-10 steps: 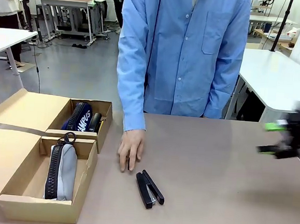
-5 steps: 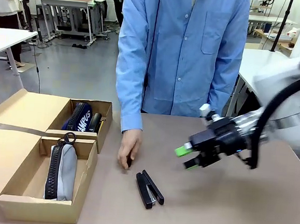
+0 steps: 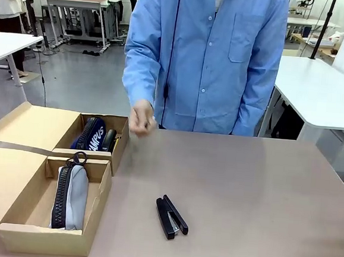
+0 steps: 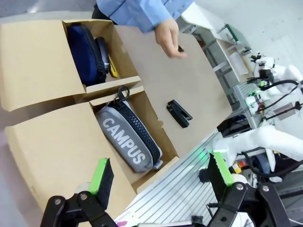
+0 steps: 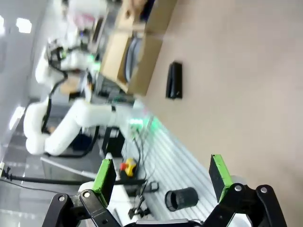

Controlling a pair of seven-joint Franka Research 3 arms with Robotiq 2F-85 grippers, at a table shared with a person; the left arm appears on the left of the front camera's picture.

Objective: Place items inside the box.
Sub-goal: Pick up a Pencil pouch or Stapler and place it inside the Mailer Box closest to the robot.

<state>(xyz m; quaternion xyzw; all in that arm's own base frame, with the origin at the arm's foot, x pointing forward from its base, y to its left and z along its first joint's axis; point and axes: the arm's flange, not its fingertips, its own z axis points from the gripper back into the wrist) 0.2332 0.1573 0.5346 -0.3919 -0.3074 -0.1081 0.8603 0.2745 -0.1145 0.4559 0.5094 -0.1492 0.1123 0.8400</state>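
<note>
1. The right gripper (image 5: pixel 161 172) had reached over the table toward the black hinged stapler (image 3: pixel 172 216) half a second earlier. It had since drawn back to the right. A green fleck at the front view's right edge was possibly its pad. Its jaws stood wide and empty.
2. The person's hand (image 3: pixel 142 117) had lifted off the table beside the stapler. It hung raised, pinching something small and dark that was too small to name.
3. The stapler lay unmoved on the brown table (image 3: pixel 262 189), apart from both boxes.
4. The near open cardboard box (image 3: pixel 100 197) held the grey zip pencil case (image 3: pixel 74 195). The far cardboard box (image 3: pixel 121 141) held the navy zip pencil case (image 3: pixel 90 133), a second black stapler (image 3: pixel 108 138) and a yellow utility knife (image 4: pixel 112 66).
5. The left gripper (image 4: pixel 160 171) hovered above the boxes, its jaws wide and empty.
6. With the reach abandoned, the stapler on the table remained to be packed.
</note>
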